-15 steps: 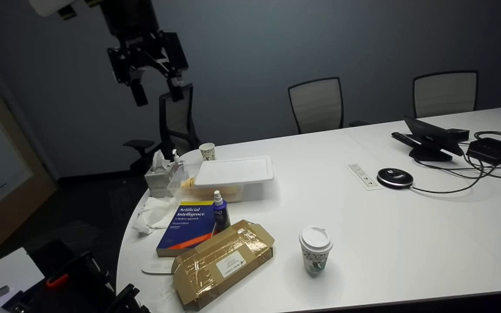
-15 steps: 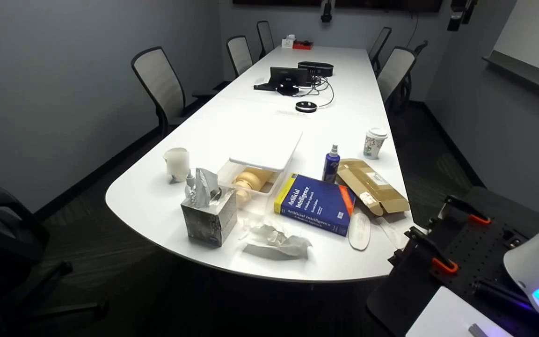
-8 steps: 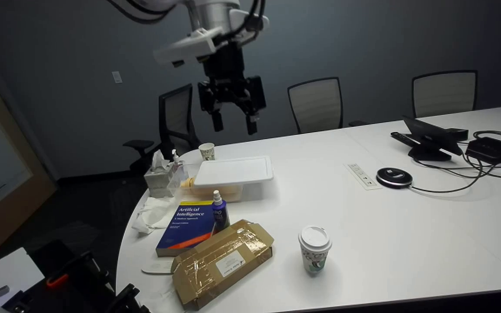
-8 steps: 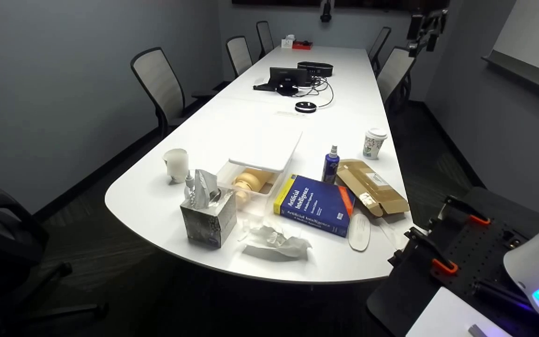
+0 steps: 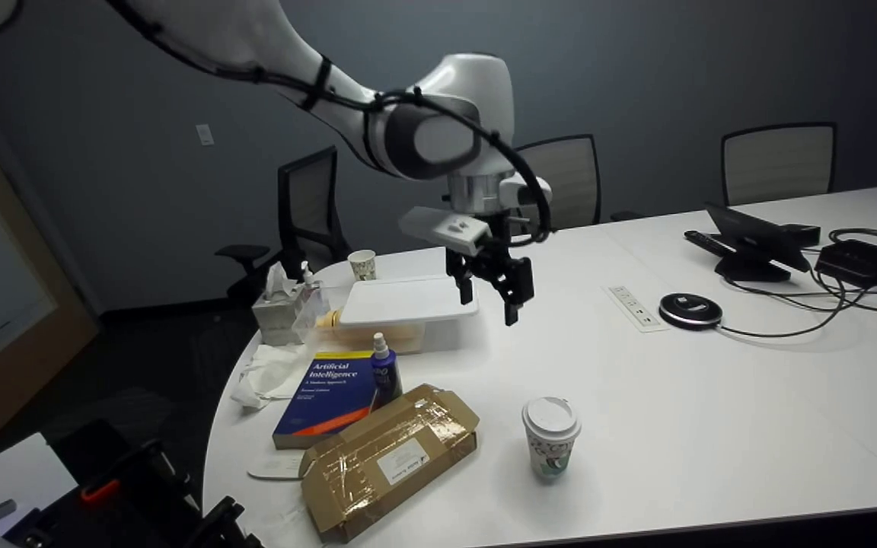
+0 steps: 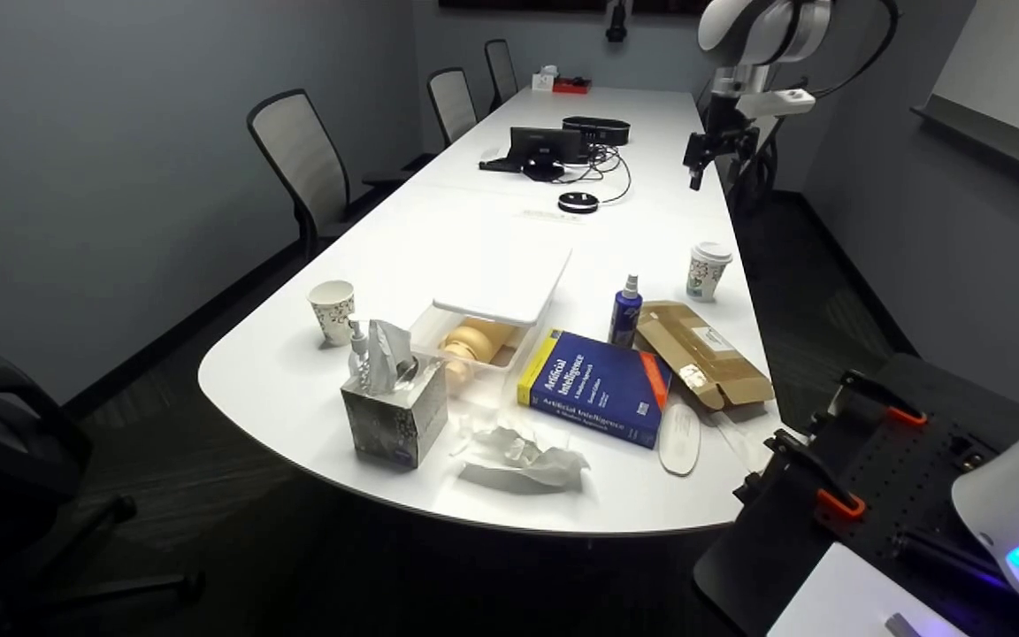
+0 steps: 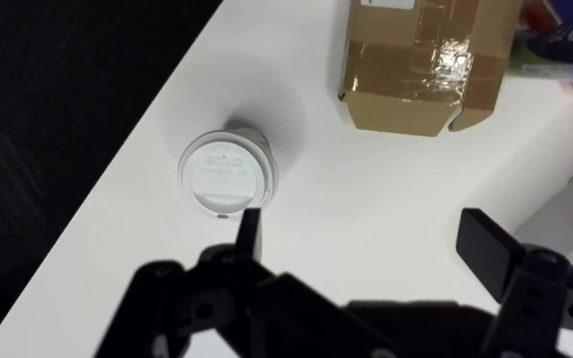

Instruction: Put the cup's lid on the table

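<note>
We see the cup (image 5: pixel 550 455), of pale paper with a printed pattern, which stands upright on the smooth white counter (image 5: pixel 712 426), near one long edge and well apart from the rounded end. The lid (image 5: pixel 551 417), round and white, sits over the cup's rim; in the wrist view, we notice faint letters on it.

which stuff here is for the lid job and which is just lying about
For the job:
lidded paper cup
its small round white lid
white conference table
fingers

Just lying about:
taped cardboard box
Artificial Intelligence textbook
blue spray bottle
transparent plastic tub and its white cover
tissue box
open paper cup
</note>
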Available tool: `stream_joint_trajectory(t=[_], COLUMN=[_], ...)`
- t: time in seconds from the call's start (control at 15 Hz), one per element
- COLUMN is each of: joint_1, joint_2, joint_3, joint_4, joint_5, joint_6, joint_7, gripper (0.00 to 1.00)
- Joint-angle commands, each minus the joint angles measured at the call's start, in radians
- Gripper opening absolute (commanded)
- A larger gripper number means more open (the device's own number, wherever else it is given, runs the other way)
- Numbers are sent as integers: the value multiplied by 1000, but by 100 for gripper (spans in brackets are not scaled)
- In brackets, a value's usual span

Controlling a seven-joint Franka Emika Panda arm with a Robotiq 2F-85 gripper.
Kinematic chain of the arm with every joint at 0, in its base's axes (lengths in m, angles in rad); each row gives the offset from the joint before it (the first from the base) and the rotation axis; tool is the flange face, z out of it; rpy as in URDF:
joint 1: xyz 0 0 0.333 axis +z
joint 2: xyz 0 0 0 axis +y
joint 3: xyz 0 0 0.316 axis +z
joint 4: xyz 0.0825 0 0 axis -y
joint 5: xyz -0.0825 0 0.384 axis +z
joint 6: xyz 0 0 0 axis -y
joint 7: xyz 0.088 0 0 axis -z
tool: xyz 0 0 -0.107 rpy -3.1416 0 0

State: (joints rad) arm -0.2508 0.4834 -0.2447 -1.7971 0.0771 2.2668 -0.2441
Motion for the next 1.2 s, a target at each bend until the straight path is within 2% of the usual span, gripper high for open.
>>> stream_joint_trajectory(t=[0.0,0.47,1.13], joint_1=[-63,-101,-129], joint_2=[177,355,474], joint_3=[48,58,56], joint_4=[153,290,403], joint_5=[34,23,26], joint_6=[26,15,5], joint_7=[77,180,242], gripper=[100,100,100])
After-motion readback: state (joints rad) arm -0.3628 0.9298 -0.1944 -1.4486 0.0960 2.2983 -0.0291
